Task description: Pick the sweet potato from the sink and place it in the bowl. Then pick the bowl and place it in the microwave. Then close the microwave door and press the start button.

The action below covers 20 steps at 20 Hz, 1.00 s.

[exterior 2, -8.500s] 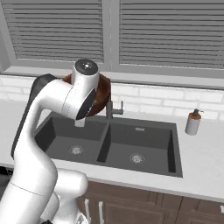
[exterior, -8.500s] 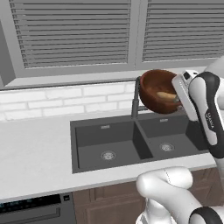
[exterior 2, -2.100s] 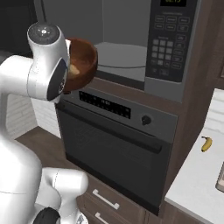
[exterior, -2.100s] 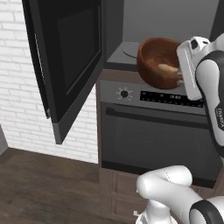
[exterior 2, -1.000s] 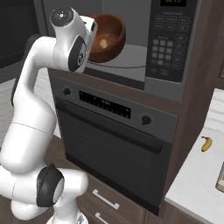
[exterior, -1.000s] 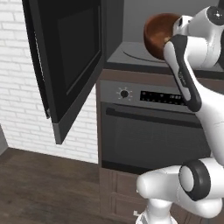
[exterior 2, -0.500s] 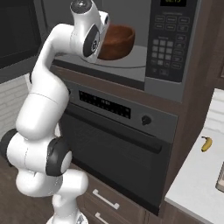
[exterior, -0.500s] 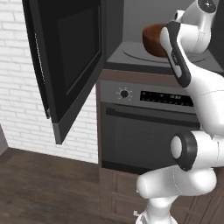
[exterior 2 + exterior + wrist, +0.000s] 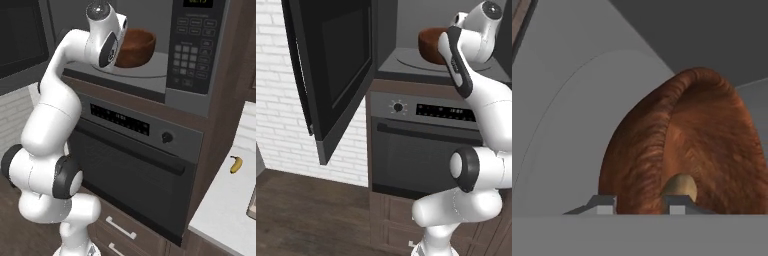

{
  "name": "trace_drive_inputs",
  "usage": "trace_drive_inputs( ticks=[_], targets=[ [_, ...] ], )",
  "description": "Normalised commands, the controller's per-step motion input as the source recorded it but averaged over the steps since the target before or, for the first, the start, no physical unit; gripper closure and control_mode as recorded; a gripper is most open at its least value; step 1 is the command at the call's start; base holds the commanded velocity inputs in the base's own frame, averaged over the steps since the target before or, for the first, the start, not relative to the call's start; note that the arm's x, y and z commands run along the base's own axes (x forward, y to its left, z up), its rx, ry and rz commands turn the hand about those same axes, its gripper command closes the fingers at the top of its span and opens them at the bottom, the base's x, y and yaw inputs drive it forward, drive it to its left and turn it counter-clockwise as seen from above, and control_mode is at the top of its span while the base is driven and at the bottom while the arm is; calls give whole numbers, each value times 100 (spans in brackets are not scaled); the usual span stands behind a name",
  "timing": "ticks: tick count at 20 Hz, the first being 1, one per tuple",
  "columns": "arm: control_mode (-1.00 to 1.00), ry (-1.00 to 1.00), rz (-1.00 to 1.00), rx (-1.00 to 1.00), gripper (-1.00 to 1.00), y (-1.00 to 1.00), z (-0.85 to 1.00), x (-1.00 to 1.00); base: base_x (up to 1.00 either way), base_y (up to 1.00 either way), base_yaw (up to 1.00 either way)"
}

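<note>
One round reddish-brown wooden bowl (image 9: 135,47) sits inside one black microwave (image 9: 195,47), holding one orange-tan sweet potato (image 9: 680,187). Gripper (image 9: 640,204) straddles bowl rim; grasp undeterminable.

- Left base view: the camera is sitting behind the arm on its left, looking forward past the open microwave door (image 9: 331,80) into the microwave (image 9: 421,60), with the oven (image 9: 421,145) below.
- Right base view: the camera is sitting behind the arm on its right, facing the same microwave (image 9: 195,55) and oven (image 9: 135,165) from the opposite side, taking in a counter (image 9: 230,200) at right.
- Both base views are sharing the cavity and the bowl (image 9: 431,45) (image 9: 136,46).
- Hand view: the camera is looking along the gripper (image 9: 639,204), very near the bowl (image 9: 687,150) rim.
</note>
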Motion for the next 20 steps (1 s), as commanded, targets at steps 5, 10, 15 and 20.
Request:
trace_drive_inputs(
  ticks=[5, 10, 15, 20],
  targets=[
    [-100, -17, 0, 0, 100, -1, -74, 37, 0, 0, 0],
    [-100, -16, 0, 0, -100, 0, -37, 40, 0, 0, 0],
    [-100, -19, 0, 0, -100, 0, 0, 16, 0, 0, 0],
    [-100, -45, 0, 0, -100, 0, 8, -34, 0, 0, 0]
  ],
)
